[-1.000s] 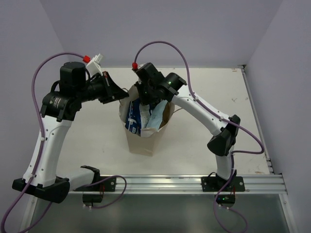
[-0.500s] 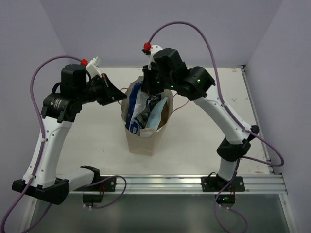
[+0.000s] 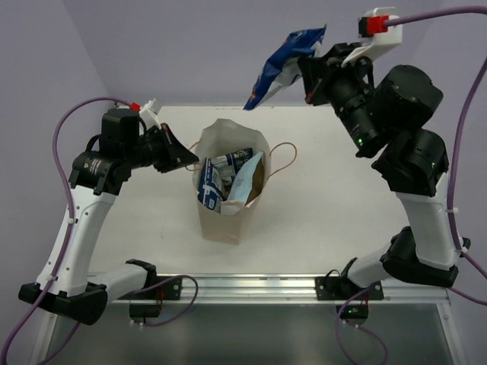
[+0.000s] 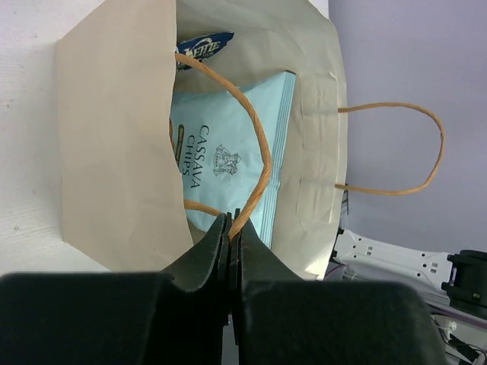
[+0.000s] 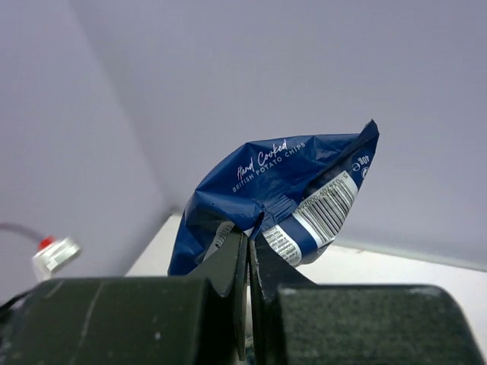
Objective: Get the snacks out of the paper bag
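The right gripper is up high above the white table, fingers clamped tight on the bottom edge of a crinkly dark blue foil chip packet, which hangs clear of everything, barcode side facing the wrist camera. Down below, the tan kraft paper bag stands upright at the middle of the table, mouth open. The left gripper is pinched shut on the near brown cord handle at the bag's rim. Inside sit a light blue cassava chip bag and dark blue and white packets. The far cord handle sticks out loose.
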Available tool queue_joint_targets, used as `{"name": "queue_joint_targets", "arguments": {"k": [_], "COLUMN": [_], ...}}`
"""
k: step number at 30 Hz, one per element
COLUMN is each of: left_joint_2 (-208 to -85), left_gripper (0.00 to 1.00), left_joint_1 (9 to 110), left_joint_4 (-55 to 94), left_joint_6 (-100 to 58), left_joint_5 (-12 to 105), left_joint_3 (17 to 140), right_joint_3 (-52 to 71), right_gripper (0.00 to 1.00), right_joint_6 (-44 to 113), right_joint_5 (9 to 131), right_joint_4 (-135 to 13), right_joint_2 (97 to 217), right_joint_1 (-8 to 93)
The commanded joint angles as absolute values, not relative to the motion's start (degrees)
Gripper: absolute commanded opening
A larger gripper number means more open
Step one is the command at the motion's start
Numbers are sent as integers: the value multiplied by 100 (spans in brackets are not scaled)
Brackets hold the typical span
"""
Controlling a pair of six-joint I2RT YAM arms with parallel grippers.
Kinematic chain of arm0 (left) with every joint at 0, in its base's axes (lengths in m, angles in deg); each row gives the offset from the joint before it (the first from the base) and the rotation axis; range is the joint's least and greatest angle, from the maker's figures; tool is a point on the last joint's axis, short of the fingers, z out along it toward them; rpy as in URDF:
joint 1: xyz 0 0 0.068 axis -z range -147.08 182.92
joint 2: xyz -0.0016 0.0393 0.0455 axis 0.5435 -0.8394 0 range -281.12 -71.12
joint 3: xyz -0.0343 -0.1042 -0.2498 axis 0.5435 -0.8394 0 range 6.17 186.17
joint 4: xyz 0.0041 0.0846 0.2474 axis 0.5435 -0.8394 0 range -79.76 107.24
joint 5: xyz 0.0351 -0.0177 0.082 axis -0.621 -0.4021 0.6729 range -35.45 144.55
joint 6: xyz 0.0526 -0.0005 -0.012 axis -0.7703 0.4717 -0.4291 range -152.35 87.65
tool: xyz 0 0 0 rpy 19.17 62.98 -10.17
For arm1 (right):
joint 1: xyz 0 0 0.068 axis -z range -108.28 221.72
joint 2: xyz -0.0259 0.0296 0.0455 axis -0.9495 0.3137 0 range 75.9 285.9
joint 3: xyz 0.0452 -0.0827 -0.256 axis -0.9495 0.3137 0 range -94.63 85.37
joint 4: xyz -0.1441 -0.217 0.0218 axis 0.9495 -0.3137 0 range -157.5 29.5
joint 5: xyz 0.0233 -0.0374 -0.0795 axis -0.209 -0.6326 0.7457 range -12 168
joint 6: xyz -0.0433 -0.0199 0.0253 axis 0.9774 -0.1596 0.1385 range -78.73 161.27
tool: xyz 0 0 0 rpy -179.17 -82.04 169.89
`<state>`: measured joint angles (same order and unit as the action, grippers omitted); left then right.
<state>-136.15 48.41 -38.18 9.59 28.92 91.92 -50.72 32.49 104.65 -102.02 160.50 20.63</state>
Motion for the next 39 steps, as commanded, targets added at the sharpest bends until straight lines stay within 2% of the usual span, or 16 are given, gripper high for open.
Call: {"name": "queue_joint_targets", "arguments": {"k": [1,4,8,11,14,20,30,39], "left_joint_2": [-13677,-13677,-13669,-13677,-13721,-13835,-13906,-13932], "left_gripper": [0,0,0,0,0,0,0,0], "left_joint_1": [4813,4813,4813,4813,4813,4813,4821,4813], "left_joint_4": [-3805,-3805,-3866,-3866,-3796,-3717,-3532,-3444], "left_joint_6": [923,905,835,826,861,870,949,1010], "left_joint_5": [2722,2695,2713,2713,2686,2686,2678,2721], "left_joint_3": [9195,9230,9239,9213,9178,9178,9011,8879], "right_joint_3": [-5357,-5403,-4280,-2867,-2206,-1404,407,-5], "right_gripper": [0,0,0,0,0,0,0,0], "right_joint_6": [4581,4899,4804,4488,3751,2221,1297,1559], "right_joint_5": [12236,12921,13335,13477,13198,11862,11474,11483], "right_joint_4": [-9144,-9074,-9074,-9196,-9818,-11180,-11517,-11474], "right_joint_2": [16273,16300,15879,15562,15491,15807,16168,17274], "right_joint_1": [2302,2741,3653,4181,4717,5895,6161,6609]}}
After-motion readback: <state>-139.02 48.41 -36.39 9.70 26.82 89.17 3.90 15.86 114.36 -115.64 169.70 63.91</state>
